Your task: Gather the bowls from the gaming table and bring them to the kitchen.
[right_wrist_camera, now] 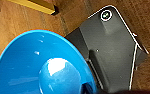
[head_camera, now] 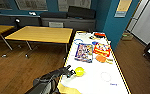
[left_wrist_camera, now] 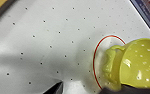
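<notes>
The yellow-green bowl is at the near left part of the white gaming table. My left gripper reaches in from the table's left edge and is open near its rim. In the left wrist view the same bowl is tilted over a red circle printed on the dotted white top, with its small handle showing. The blue bowl looms large in the right wrist view, held by my right gripper over the wooden floor and my dark base.
Colourful game boxes and an orange paddle lie further along the gaming table. Yellow-wood tables stand to the left on the wooden floor. A blue wall rises beyond the table's far right corner.
</notes>
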Robot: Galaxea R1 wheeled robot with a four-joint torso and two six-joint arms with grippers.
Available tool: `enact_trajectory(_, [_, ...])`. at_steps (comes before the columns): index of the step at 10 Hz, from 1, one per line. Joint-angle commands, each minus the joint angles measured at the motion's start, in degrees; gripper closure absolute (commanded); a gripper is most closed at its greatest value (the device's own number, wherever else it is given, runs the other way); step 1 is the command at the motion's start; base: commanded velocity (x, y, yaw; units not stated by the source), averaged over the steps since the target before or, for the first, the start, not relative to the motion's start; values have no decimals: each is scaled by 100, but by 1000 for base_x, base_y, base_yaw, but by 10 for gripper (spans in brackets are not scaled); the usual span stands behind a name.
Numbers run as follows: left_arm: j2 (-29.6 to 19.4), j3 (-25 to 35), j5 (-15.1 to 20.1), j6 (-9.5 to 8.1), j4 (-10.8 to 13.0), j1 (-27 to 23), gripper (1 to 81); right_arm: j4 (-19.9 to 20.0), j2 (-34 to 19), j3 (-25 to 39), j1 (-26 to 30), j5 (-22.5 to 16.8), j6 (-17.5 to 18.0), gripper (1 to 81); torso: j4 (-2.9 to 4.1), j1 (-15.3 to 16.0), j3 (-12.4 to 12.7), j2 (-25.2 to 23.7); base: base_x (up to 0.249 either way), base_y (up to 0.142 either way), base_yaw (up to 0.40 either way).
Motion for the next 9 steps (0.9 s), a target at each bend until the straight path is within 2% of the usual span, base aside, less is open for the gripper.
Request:
enact_trajectory(1, [324,-231,469,-236,9,-874,10,-137,-148,44,135,-266,4,811,0,0,0,0,0,0,0])
enact_trajectory(3, [324,-214,619,-227,9,-830,10,-137,-131,9,135,-275,4,811,0,0,0,0,0,0,0])
enact_trajectory(7, [324,58,628,-174,-8,-1022,10,-146,-79,-18,196,-389,4,811,0,0,0,0,0,0,0])
enact_trajectory(9, [300,497,619,-148,220,-1242,10,-146,-70,-18,196,-398,4,811,0,0,0,0,0,0,0])
